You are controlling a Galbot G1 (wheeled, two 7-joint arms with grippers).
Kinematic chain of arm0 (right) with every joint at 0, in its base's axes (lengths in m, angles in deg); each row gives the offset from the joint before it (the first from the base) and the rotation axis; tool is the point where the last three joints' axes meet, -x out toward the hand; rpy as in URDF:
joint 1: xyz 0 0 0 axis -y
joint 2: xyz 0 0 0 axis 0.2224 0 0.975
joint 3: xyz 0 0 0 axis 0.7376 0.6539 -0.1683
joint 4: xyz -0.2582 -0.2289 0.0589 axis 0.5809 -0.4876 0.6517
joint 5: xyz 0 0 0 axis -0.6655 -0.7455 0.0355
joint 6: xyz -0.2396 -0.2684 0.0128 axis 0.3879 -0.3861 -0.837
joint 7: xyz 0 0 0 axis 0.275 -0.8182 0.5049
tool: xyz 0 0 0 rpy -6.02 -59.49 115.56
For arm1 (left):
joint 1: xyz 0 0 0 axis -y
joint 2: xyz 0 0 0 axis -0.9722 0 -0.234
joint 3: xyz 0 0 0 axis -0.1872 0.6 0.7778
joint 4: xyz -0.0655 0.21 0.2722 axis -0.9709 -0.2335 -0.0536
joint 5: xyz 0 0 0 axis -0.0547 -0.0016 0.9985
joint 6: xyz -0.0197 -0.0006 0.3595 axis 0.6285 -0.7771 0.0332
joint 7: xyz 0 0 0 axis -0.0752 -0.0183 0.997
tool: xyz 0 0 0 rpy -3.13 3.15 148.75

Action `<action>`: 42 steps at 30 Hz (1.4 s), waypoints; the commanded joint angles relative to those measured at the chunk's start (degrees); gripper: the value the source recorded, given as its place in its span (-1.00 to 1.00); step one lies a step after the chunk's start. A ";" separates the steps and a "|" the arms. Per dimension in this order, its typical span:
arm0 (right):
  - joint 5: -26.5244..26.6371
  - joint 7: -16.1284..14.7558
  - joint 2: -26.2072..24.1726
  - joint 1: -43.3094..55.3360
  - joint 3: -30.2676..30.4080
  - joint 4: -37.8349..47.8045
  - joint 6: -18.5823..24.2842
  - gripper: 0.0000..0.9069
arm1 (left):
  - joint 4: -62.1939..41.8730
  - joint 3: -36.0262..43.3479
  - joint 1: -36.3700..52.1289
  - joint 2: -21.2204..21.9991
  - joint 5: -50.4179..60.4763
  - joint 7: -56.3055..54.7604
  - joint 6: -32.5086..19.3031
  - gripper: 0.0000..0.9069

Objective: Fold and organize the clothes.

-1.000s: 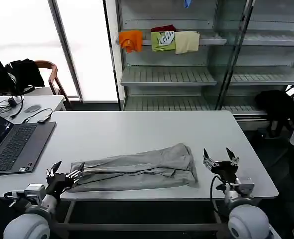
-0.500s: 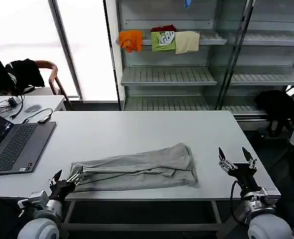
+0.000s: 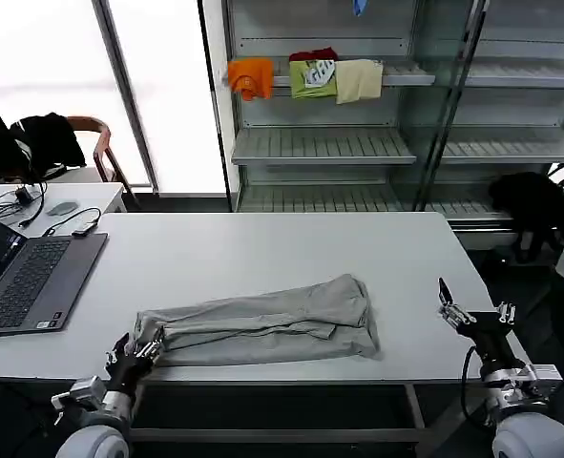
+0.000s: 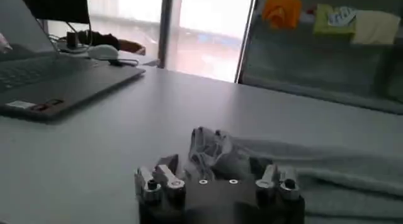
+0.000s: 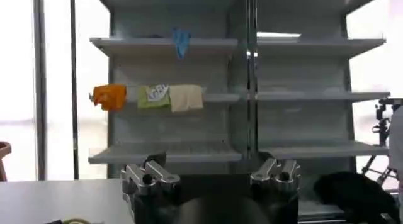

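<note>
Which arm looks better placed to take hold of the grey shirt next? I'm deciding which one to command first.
Probably the left. The left gripper sits open at the near table edge, right by the end of the grey shirt. The right gripper is open too, but stands clear of the shirt, above the table's right end.

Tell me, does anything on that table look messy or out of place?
Only the grey shirt: it lies in a long, rumpled strip near the table's front edge, its folds uneven and one end bunched right at the left claw. The laptop sits neatly at the table's left end. Nothing looks spilled or damaged.
</note>
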 commanded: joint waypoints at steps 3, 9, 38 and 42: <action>0.00 -0.49 0.22 0.16 -0.39 0.31 0.92 1.00 | -1.79 1.88 0.69 1.26 1.94 0.53 -3.98 -1.00; -0.24 -0.25 0.31 0.30 -0.23 0.48 0.83 1.00 | -2.26 2.68 2.72 0.53 0.79 -0.11 -5.01 -1.00; -1.58 -0.08 1.68 3.51 1.84 0.60 -0.73 1.00 | 14.63 -10.45 6.51 -15.07 -13.50 -1.36 6.61 -1.00; -1.59 -0.09 1.63 3.38 1.72 0.47 -0.73 1.00 | 16.90 0.62 8.75 -12.05 -8.66 -1.68 6.15 -1.00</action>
